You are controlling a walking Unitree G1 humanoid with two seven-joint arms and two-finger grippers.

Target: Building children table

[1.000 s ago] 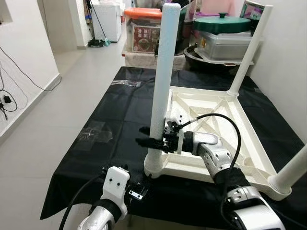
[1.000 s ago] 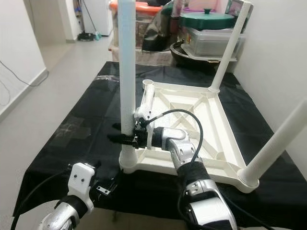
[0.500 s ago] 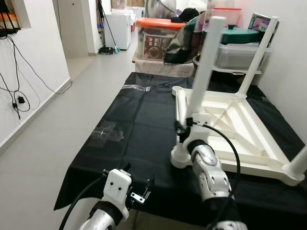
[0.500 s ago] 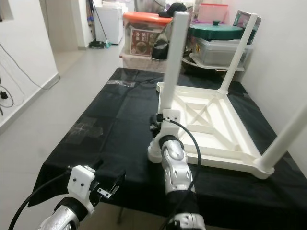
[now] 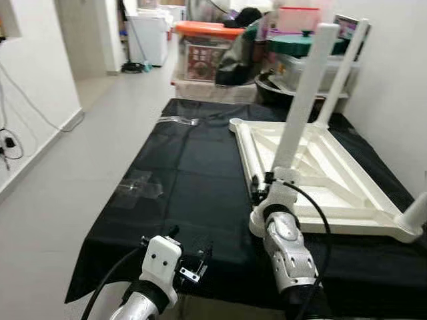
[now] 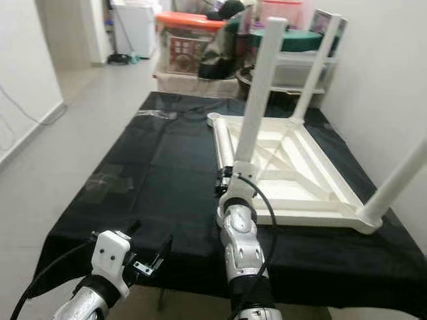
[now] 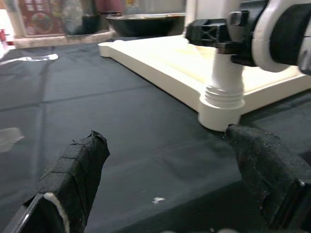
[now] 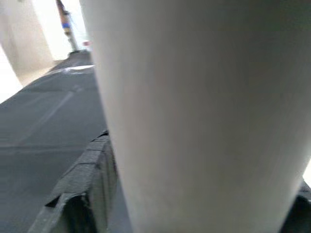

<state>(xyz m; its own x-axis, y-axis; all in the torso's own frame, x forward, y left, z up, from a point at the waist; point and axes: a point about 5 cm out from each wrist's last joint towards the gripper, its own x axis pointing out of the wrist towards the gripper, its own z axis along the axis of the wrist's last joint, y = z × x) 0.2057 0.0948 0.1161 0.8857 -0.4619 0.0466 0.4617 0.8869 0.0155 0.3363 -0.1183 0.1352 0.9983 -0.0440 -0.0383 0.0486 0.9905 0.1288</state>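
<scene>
between the right fingers (image 8: 92,179) stands the white table leg (image 5: 303,100), clamped; left fingers (image 7: 73,170) apart.

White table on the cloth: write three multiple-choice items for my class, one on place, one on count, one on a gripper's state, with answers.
1. The upturned table rests on: A) bare floor B) black cloth C) a storage box.
2. Table legs standing upright: A) one B) three C) five.
3. The right gripper is: A) open above the cloth B) holding a lid C) shut on the near leg.
Answers: 1 B, the cloth spreads under its rim; 2 B, three legs rise from its corners; 3 C, its fingers clamp that leg's base.
</scene>
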